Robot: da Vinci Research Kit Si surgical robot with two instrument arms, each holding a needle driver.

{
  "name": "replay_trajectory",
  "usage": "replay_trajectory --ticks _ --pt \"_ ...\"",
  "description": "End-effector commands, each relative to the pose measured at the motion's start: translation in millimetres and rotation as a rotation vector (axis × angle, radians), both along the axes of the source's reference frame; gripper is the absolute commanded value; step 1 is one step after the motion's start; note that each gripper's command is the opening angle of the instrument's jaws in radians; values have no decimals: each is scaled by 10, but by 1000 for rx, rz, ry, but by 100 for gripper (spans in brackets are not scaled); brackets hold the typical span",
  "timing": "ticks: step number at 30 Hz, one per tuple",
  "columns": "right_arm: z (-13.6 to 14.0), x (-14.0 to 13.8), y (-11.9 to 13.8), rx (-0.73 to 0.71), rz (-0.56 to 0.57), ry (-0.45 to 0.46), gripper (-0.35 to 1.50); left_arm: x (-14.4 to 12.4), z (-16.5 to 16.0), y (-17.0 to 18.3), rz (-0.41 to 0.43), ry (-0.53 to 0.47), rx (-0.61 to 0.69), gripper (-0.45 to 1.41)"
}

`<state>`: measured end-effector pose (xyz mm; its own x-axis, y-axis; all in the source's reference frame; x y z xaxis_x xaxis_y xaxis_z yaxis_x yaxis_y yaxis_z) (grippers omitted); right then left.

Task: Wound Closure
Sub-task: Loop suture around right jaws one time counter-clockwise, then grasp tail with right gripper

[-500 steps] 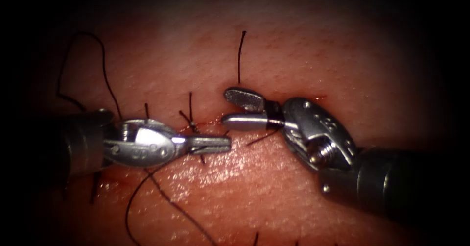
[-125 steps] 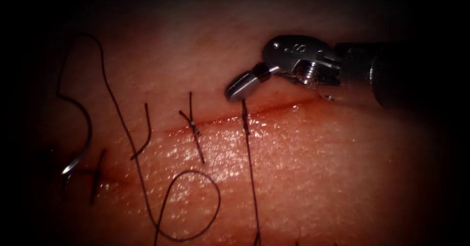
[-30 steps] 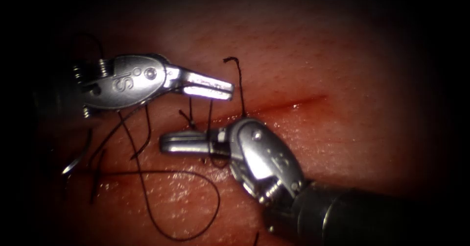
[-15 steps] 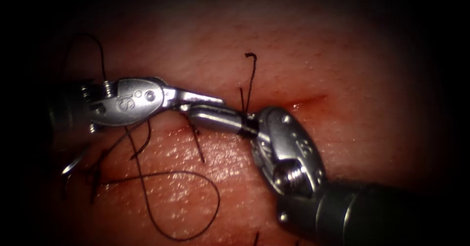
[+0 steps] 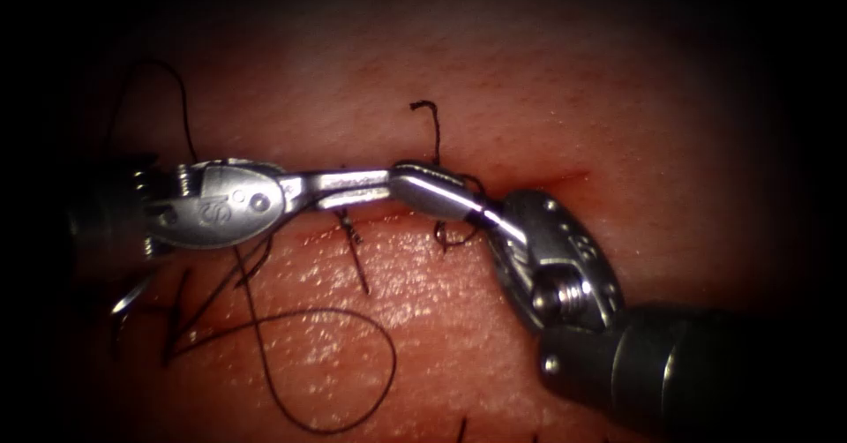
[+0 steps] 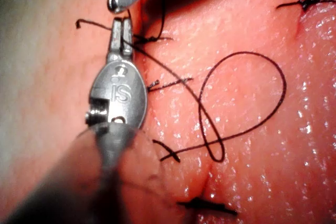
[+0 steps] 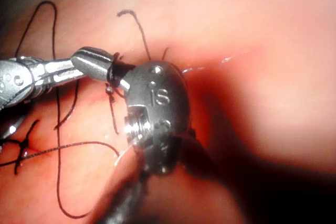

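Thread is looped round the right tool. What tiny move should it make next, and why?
Probably the right tool should open and reach for the short thread end standing above the cut. The thread is wrapped round its shut, empty jaws, the left tool seems to grip that thread, and the needle lies loose on the tissue at left.

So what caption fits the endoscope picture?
Left tool and right tool meet tip to tip over the cut, thread looped around the right tool.
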<state>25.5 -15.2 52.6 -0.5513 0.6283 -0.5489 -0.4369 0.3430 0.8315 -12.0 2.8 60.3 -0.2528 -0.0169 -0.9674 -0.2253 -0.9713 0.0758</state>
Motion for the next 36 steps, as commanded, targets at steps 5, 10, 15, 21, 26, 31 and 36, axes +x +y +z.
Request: replay_trajectory --ticks 5,10,15,21,26,31,36 --pt "8 3 6 15 48 -77 -35 -21 12 -6 -14 28 -21 -45" --pt "9 -9 9 33 97 -155 -35 -19 15 -6 -19 42 -25 -45" --pt "16 -11 19 81 90 -235 -35 -21 16 -14 -22 56 -30 -45" --pt "35 -16 34 95 44 -332 29 -30 17 -25 -10 73 -35 -45" --pt "49 -12 36 75 -1 -412 69 -39 21 -26 -1 80 -35 -45" --pt "55 3 31 61 -54 -445 93 -43 23 -25 6 81 -34 -45" --pt "53 11 28 61 -69 -442 95 -41 23 -25 8 80 -34 -45"
